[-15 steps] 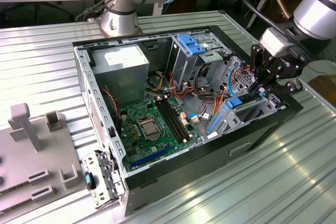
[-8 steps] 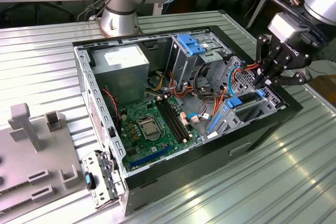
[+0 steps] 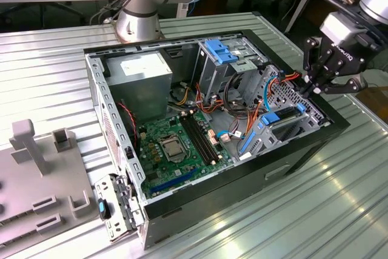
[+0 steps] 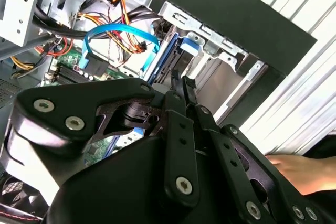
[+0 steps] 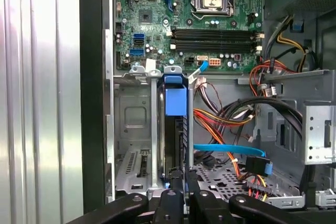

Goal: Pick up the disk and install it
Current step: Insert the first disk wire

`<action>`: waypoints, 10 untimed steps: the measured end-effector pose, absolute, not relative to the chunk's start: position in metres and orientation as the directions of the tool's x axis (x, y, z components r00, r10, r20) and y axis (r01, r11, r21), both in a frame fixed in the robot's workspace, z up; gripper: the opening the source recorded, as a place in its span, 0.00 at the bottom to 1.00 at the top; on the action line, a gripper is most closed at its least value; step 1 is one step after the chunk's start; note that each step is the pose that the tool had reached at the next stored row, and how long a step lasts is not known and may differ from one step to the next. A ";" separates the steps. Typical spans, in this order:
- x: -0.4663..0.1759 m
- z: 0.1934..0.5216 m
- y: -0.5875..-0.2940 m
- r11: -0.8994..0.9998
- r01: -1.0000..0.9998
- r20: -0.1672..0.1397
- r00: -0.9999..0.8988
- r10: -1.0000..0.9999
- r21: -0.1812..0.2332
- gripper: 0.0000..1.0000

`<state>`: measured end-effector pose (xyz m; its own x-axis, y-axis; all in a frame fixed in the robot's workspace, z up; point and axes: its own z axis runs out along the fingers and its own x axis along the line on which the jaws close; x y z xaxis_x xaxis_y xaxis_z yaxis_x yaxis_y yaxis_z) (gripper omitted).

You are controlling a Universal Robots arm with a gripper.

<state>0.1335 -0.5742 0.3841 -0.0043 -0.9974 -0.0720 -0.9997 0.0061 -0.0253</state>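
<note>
The gripper (image 5: 180, 181), jaws drawn together with nothing visibly between them, hovers at the end of the disk (image 5: 174, 140), which stands on edge in the grey drive bay (image 5: 134, 124). Installation looks nearly done, and seating it calls for a straight push along the rails.

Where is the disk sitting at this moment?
The disk stands on edge in the metal drive bay at the exterior view's right of the case, between the motherboard and the gripper.

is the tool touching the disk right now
Cannot tell. In the first wrist view the tool overlaps the near end of the disk, but neither contact nor a gap shows plainly.
</note>
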 end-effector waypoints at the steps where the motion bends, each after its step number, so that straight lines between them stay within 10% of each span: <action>1: 0.134 0.384 -0.574 -0.002 -1.000 -0.072 0.003 -0.997 -0.025 0.17; 10: 0.137 0.384 -0.572 -0.120 -0.993 -0.072 0.121 -0.990 -0.025 0.17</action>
